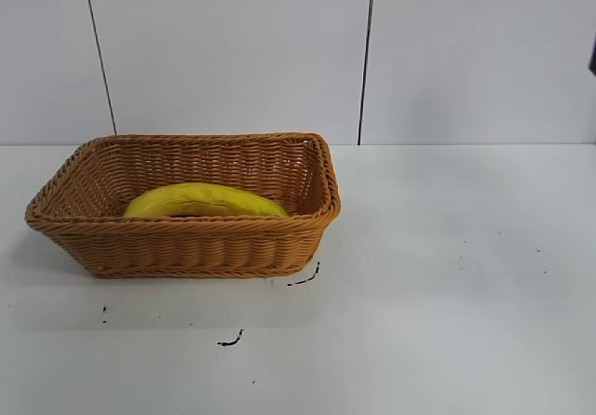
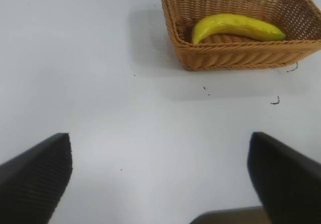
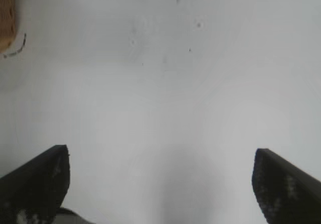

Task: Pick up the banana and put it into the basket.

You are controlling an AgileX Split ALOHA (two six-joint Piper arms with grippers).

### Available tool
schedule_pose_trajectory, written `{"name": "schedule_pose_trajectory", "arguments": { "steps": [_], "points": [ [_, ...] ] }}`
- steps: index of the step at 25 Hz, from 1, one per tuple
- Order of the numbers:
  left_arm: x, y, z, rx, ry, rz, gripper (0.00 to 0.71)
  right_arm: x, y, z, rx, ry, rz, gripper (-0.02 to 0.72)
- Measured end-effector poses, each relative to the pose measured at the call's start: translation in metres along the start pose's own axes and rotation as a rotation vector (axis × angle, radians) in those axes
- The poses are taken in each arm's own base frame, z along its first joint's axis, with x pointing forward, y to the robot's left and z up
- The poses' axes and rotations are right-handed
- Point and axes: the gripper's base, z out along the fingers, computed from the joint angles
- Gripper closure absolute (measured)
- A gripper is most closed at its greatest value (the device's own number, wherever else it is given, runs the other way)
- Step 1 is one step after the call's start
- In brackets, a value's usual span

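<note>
Banana (image 1: 205, 200): a long curved yellow fruit is seen lying flat inside the basket, along its length, with the greenish tip shown in the left wrist view; it is touched by no gripper.
Basket (image 1: 186, 247): a rectangular tan-orange wicker basket with a braided rim is set on the left part of the white table (image 1: 447, 294); the banana is held well below the rim.
Table marks: a few small dark squiggles (image 1: 230, 341) are seen on the tabletop just in front of the basket.
Left gripper (image 2: 159, 176): its two dark fingers are spread wide apart over bare table, well apart from the basket; nothing is pinched between them.
Right gripper (image 3: 160, 179): its fingers are likewise spread wide with nothing between them, over bare table; only a corner of the basket is caught at the edge of its view.
Arms: only a small dark bit of one arm is shown at the right edge of the exterior view, so both are judged to be drawn back.
Stage: the placing is judged to be done, since the banana is already lying in the basket.
Step in hand: a clean retreat is judged to be all that is left.
How it is done well: the fingers are best kept spread and both arms kept away from the basket, so that the rim is not nudged and the banana is not disturbed.
</note>
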Motion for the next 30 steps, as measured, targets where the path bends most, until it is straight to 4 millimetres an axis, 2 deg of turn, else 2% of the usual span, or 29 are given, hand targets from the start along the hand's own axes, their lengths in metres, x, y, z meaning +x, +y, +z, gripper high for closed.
{"name": "schedule_pose_trajectory", "arguments": {
  "steps": [7, 13, 20, 30],
  "points": [
    [0.000, 0.000, 0.000, 0.000, 0.000, 0.000, 0.020, 0.081, -0.003, 0.003, -0.006, -0.287, -0.008, 0.011],
    [0.000, 0.000, 0.000, 0.000, 0.000, 0.000, 0.020, 0.115, -0.003, -0.019, -0.011, -0.557, -0.027, 0.011],
    [0.000, 0.000, 0.000, 0.000, 0.000, 0.000, 0.020, 0.138, -0.003, -0.031, -0.015, -0.732, -0.034, 0.011],
    [0.000, 0.000, 0.000, 0.000, 0.000, 0.000, 0.020, 0.139, -0.003, -0.032, -0.015, -0.740, -0.034, 0.011]
  ]
}}
